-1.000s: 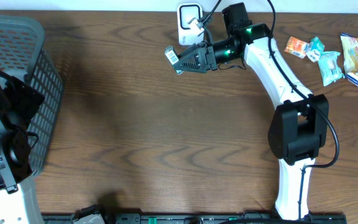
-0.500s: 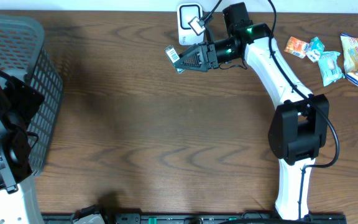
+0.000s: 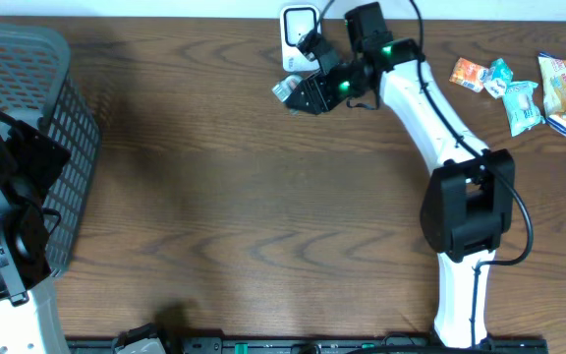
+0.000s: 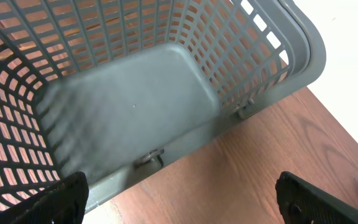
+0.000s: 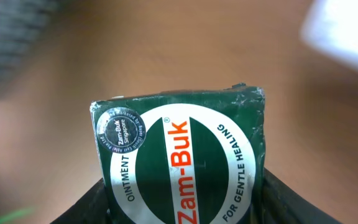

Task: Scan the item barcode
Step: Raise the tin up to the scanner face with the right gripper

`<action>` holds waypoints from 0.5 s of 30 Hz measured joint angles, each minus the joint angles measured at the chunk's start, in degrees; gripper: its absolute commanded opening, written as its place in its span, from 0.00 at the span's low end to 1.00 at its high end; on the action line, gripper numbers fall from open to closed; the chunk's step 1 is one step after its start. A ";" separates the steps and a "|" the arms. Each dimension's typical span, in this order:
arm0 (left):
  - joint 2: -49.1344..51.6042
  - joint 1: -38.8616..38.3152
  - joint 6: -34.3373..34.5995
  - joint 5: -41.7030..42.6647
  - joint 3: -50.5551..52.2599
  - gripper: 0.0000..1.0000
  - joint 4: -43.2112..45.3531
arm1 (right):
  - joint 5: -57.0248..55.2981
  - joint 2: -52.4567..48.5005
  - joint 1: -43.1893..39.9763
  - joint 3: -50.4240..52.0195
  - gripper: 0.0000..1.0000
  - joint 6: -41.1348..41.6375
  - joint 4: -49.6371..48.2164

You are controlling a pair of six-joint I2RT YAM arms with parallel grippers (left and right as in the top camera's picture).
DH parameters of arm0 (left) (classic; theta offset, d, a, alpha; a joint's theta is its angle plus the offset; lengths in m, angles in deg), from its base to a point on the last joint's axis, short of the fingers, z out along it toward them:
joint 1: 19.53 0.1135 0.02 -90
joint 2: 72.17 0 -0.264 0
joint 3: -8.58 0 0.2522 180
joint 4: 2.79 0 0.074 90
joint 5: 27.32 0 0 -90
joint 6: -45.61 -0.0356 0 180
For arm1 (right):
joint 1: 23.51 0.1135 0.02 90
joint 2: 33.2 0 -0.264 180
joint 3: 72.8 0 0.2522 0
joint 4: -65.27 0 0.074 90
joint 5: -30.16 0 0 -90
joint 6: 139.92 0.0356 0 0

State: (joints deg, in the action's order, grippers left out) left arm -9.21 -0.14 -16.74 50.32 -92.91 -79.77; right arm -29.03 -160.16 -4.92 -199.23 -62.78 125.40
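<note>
The item is a dark green Zam-Buk ointment box point(image 5: 182, 155). My right gripper point(image 5: 185, 208) is shut on it, one black finger on each side of its lower half. In the overhead view the right gripper point(image 3: 301, 90) holds the box point(image 3: 284, 90) at the table's far edge, just below the white barcode scanner point(image 3: 299, 24). No barcode shows on the box in either view. My left gripper point(image 4: 185, 208) is open and holds nothing. It hangs over the grey basket point(image 4: 135, 106).
The grey mesh basket point(image 3: 28, 59) stands at the far left, with the left arm's black housing point(image 3: 8, 206) in front of it. Several snack packets point(image 3: 519, 93) lie at the far right. The right arm's base point(image 3: 470, 211) stands right of centre.
The right gripper has turned and drawn the box a little right, closer under the scanner. The box's barcode label, which faced up earlier, no longer shows. The left arm has not moved.
</note>
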 measured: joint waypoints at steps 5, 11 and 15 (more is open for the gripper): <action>0.00 0.00 0.00 0.00 0.00 0.95 0.02 | -31.01 -0.09 2.19 0.07 0.45 -2.43 -13.00; 0.00 0.00 0.00 0.00 0.00 0.95 -0.02 | -43.32 -0.85 2.03 0.09 0.47 -9.01 -34.97; 0.02 0.00 0.00 0.00 0.00 0.95 -0.07 | -45.68 -5.84 2.12 -0.39 0.49 -18.03 -48.78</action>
State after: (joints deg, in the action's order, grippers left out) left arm -9.19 -0.14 -16.74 50.32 -92.91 -79.84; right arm -74.71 -165.99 -2.80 -199.62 -80.82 76.61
